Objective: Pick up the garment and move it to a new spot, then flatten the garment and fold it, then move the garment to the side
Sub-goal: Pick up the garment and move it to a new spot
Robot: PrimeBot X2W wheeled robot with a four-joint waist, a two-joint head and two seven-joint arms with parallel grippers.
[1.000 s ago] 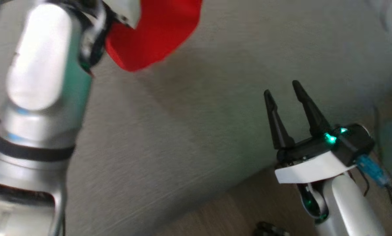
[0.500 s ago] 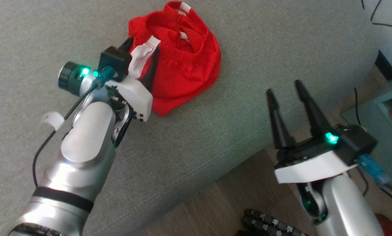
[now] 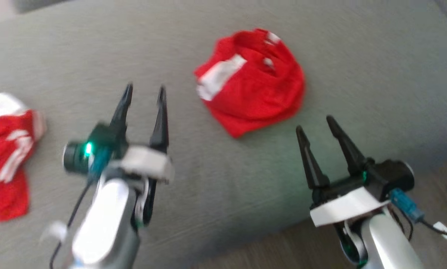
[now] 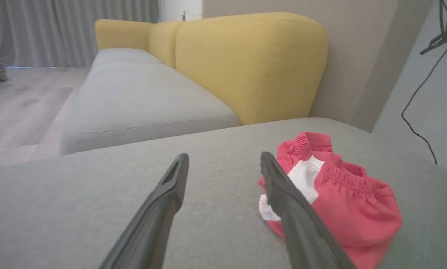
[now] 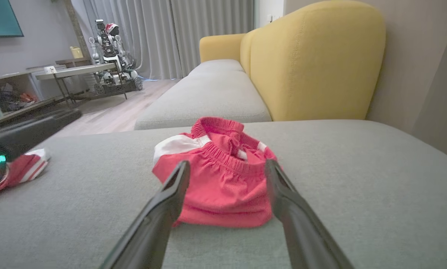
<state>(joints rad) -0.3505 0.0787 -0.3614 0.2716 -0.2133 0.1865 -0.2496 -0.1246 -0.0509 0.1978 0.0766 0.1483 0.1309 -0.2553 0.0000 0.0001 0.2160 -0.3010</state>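
Much grey cushion [image 3: 242, 186] around crumpled garment [image 3: 255, 89]

Home living room. Long grey fabric sofa seat [image 5: 204, 93] with rounded mustard-yellow upholstered backrest [image 5: 313, 63]. Floor-length grey pleated curtains [image 5: 193, 30] behind. Pale wood plank floor [image 5: 111, 112]. Low open shelf [image 5: 6, 97] along wall, holding clutter; slim pale desk [image 5: 70, 71] on dark legs beside it.

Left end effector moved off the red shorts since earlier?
Yes. The left end effector has backed off the red shorts, down-left in the head view; open, clear of them.
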